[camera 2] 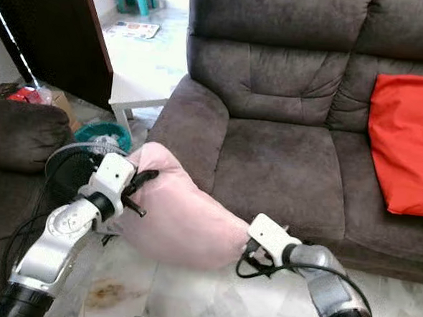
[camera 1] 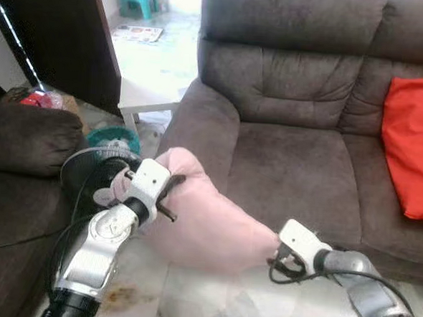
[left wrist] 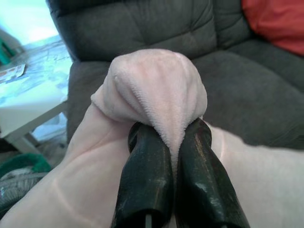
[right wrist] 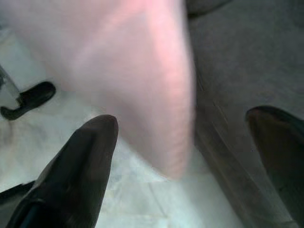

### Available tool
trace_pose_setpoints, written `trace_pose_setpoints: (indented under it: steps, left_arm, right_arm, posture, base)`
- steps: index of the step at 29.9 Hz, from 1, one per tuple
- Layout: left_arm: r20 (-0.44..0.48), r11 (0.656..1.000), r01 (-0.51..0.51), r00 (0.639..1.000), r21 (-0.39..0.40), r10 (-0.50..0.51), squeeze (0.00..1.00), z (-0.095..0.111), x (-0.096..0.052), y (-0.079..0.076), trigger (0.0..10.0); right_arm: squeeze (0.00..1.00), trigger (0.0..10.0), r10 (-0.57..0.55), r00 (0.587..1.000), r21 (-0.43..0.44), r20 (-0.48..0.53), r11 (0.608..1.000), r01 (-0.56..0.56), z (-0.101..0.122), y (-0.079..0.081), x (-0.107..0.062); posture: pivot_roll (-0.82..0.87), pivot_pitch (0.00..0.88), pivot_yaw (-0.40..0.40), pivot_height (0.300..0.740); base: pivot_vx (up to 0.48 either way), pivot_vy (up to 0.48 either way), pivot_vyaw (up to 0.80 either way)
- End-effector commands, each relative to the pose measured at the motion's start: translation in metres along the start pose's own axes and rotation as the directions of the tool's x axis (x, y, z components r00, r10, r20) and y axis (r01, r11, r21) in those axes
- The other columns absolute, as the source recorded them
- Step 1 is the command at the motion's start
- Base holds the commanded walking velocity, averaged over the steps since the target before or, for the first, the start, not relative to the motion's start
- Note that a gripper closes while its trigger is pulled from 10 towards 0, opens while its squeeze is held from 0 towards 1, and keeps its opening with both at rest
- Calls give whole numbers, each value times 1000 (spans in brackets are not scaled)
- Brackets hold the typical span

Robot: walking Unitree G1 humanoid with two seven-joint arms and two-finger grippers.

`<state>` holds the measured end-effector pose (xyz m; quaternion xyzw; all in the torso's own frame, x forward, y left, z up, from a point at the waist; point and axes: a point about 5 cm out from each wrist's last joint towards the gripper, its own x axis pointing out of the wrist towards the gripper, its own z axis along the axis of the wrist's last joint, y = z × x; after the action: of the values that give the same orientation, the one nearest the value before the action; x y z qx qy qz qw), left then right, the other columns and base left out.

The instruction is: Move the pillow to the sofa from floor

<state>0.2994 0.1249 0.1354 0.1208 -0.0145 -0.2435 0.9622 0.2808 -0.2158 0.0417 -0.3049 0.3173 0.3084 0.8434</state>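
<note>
**Robot arms: visible construction**

Both arms have silver metallic forearm shells ending in black cuffs. Each wrist carries a white rectangular housing. Black cables loop beside the wrists. The left gripper point(left wrist: 173, 142) and right gripper point(right wrist: 185, 156) have glossy black, rounded fingers.

Pale pink plush pillow point(camera 1: 207, 230), soft and slack, lifted off the pale tiled floor point(camera 1: 210, 302) at one end and sagging toward the other. Upper corner bunched into a rounded knob, pinched tight between the left gripper's point(left wrist: 173, 156) black fingers point(left wrist: 145, 175). Body stretched diagonally beside the front of the dark brown sofa point(camera 1: 298, 156), close against its armrest and seat edge. Lower corner tapering to a point just ahead of the right gripper point(right wrist: 185, 156), between its spread fingers point(right wrist: 80, 161) without visible contact. Surface smooth, lightly creased near the pinched end.
</note>
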Motion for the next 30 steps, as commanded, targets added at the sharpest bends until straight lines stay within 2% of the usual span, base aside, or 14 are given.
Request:
trace_pose_setpoints:
  steps: [1, 2, 4, 9, 16, 22, 30]
  left_arm:
    - [145, 999, -12, 989, 47, 5, 0, 32, 6, 5, 10000]
    - [145, 999, -12, 989, 47, 5, 0, 32, 6, 5, 10000]
    - [127, 998, 18, 992, 64, -26, 0, 29, 4, 1, 10000]
    - [134, 997, 17, 991, 80, -27, 0, 35, 6, 7, 10000]
    - [145, 994, 8, 989, 105, -23, 0, 42, 8, 15, 10000]
    - [153, 994, -5, 988, 112, -12, 0, 46, 8, 18, 10000]
    - [160, 994, 3, 987, 107, -21, 0, 49, 11, 16, 10000]
  right_arm:
    - [0, 10000, 37, 999, -14, -1, 999, -37, 2, 7, 3]
    - [0, 10000, 37, 999, -14, -1, 999, -37, 2, 7, 3]
    - [0, 10000, 66, 997, -26, -32, 997, -67, -2, 18, 7]
    - [0, 10000, 90, 993, -39, -77, 995, -93, -9, 24, 11]
    - [0, 10000, 176, 979, -28, -107, 983, -180, -15, 35, 16]
    - [0, 10000, 176, 977, -17, -121, 984, -179, -16, 39, 21]
    - [0, 10000, 113, 989, 29, -98, 993, -111, -12, 38, 29]
  posture:
    - [170, 0, 11, 740]
    - [170, 0, 11, 740]
    - [162, 0, 21, 740]
    - [168, 0, 21, 740]
    - [190, 64, 4, 740]
    - [196, 85, -3, 740]
    - [201, 96, -8, 740]
  base:
    - [0, 0, 0]
    - [0, 0, 0]
    - [0, 0, 0]
    - [0, 0, 0]
    - [0, 0, 0]
    - [0, 0, 0]
    - [0, 0, 0]
